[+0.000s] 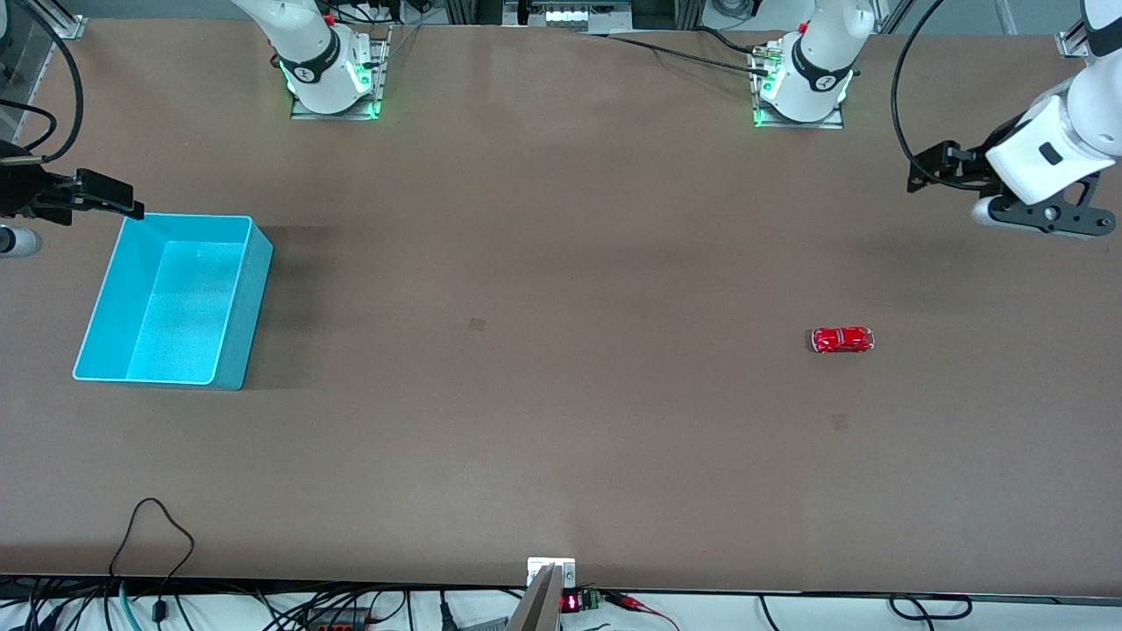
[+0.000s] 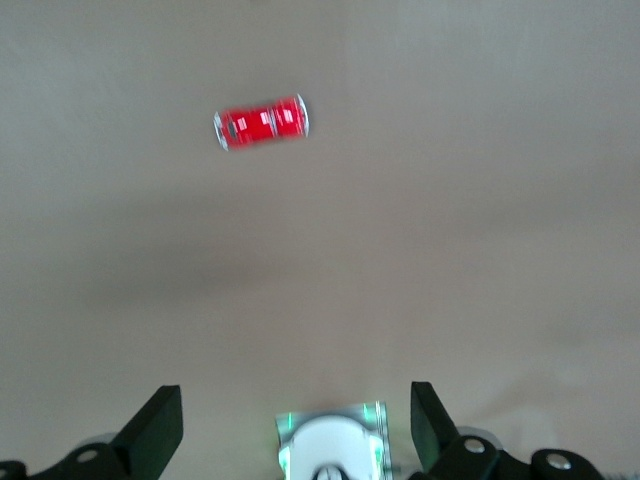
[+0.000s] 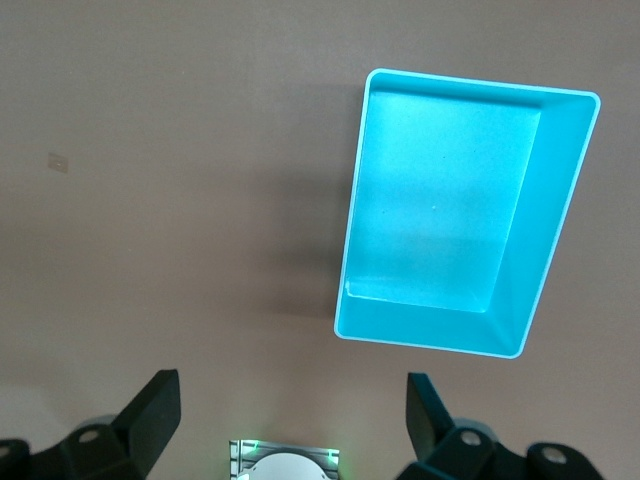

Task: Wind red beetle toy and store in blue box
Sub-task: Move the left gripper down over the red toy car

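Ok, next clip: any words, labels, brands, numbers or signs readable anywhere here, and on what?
Nothing can be read for certain.
Red lit digits on a small display at the table edge nearest the front camera: too small to read.
Round marks on the two arm bases' black bands: too small to read.
Red beetle toy: no lettering visible.
Blue box: plain walls, no label.

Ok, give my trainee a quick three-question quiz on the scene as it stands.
1. True or false: the red beetle toy already lies in the blue box.
2. Which gripper hangs toward the toy's end of the table? A) left gripper B) right gripper
3. Fill in: both grippers are ____.

Key: 1 false, it sits on the bare table; 2 A; 3 open, holding nothing.
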